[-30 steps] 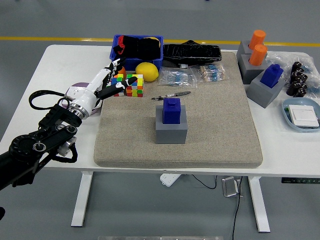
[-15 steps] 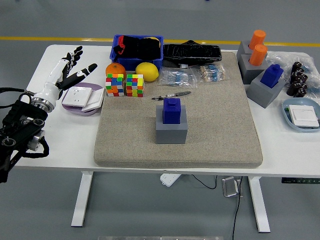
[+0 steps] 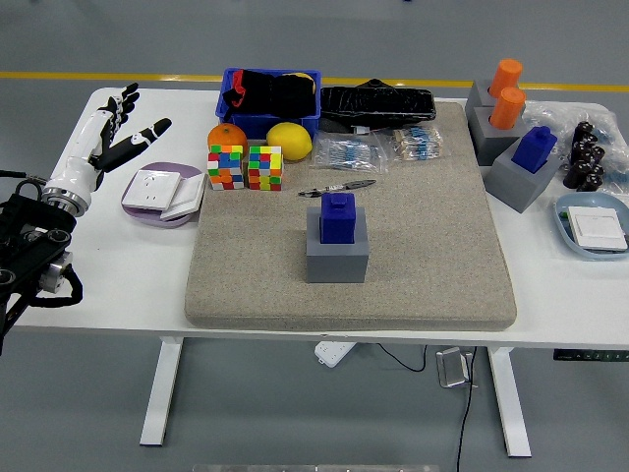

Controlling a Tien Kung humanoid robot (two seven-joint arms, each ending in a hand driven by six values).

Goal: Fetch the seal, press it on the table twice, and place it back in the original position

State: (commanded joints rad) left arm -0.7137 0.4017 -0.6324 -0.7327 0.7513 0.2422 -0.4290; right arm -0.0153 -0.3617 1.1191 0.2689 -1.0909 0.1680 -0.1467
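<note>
A blue seal [image 3: 338, 217] stands upright in its grey block holder [image 3: 336, 256] at the middle of the beige felt mat [image 3: 413, 285]. Nothing touches it. My left hand [image 3: 110, 133] is far off over the table's left end, black fingers spread and holding nothing, well left of the mat. The right arm does not show.
Left of the mat lies a lilac tray [image 3: 162, 195] with a white socket. Two colour cubes [image 3: 245, 166], an orange [image 3: 226, 136], a lemon [image 3: 289, 142], a blue bin [image 3: 270, 99], a pen [image 3: 337, 187] and bagged parts lie at the back. More seals in holders [image 3: 523, 162] stand right.
My left arm has pulled back from beside the colour cubes to the table's left end, hand still spread. The seal and holder have not moved.
</note>
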